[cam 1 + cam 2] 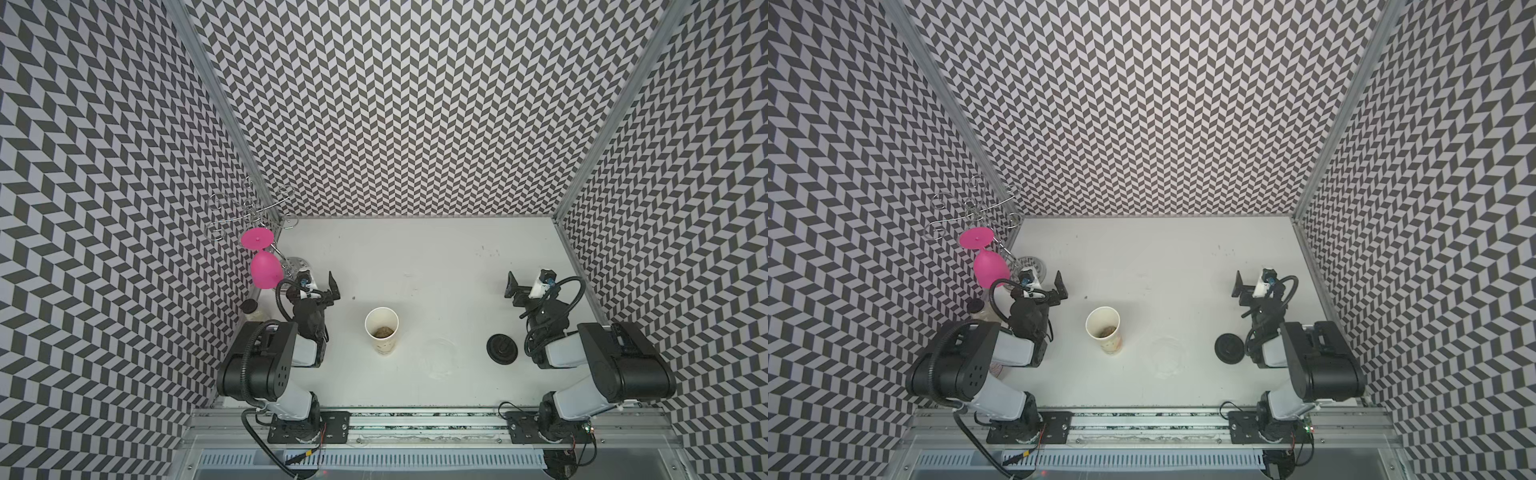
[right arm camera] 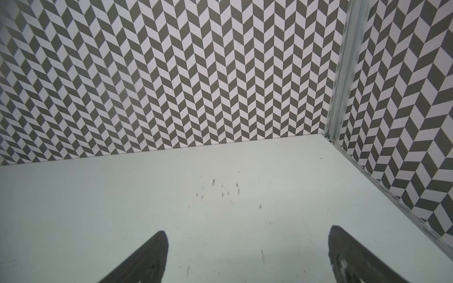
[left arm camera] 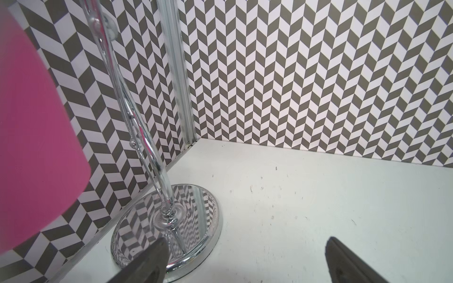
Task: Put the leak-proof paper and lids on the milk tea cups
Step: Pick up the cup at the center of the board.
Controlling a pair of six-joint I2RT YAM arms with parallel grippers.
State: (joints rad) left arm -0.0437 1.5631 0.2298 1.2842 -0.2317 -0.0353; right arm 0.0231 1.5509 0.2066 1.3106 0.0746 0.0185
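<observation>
Pinching the thin translucent round film (image 1: 438, 358) by its seemingly flat edge suits the spread, empty right gripper (image 2: 247, 245); the left gripper (image 3: 245, 247) is equally spread. Centre it on the tall cream paper cup (image 1: 381, 330).

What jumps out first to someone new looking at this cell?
The grey-and-white chevron walls dominate every view. Next is the pink goblet, hung upside down on a chrome rack by the left wall. At mid-table stands the open paper cup, with the faint leak-proof paper lying flat between it and a black lid.
</observation>
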